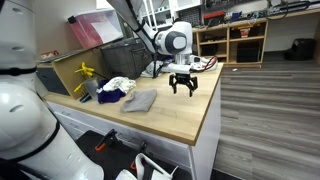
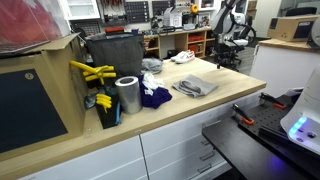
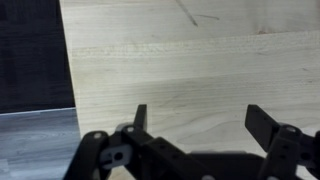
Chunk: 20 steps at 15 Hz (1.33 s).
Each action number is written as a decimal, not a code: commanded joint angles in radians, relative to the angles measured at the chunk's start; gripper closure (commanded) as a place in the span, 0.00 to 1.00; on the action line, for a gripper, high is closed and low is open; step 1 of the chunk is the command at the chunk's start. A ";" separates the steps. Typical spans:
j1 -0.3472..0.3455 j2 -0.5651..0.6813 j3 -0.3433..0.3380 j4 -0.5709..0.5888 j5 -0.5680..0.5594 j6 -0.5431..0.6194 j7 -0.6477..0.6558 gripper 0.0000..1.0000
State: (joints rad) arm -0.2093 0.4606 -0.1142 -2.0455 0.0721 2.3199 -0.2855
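My gripper (image 1: 183, 88) is open and empty, hovering just above the light wooden countertop (image 1: 175, 108) near its far end. It also shows in an exterior view (image 2: 231, 52) at the back of the counter. In the wrist view the two black fingers (image 3: 200, 122) stand wide apart over bare wood (image 3: 190, 60), with nothing between them. The nearest objects are a folded grey cloth (image 1: 139, 100) and a pair of white sneakers, both clear of the fingers.
A metal tin (image 2: 127, 95), yellow tools (image 2: 92, 72), a dark bin (image 2: 114, 55), the blue cloth (image 2: 155, 96) and grey cloth (image 2: 195, 87) sit along the counter. The counter edge drops to grey floor (image 3: 35, 140). Wooden shelves (image 1: 235, 42) stand behind.
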 commanded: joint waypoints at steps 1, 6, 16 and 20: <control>-0.011 0.000 0.011 0.002 -0.008 -0.002 0.005 0.00; -0.011 0.000 0.011 0.002 -0.008 -0.002 0.005 0.00; -0.002 -0.119 0.047 -0.107 0.011 0.016 -0.016 0.00; 0.011 -0.190 0.066 -0.157 0.019 0.004 -0.012 0.00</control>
State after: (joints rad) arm -0.2063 0.3576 -0.0590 -2.1281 0.0707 2.3199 -0.2875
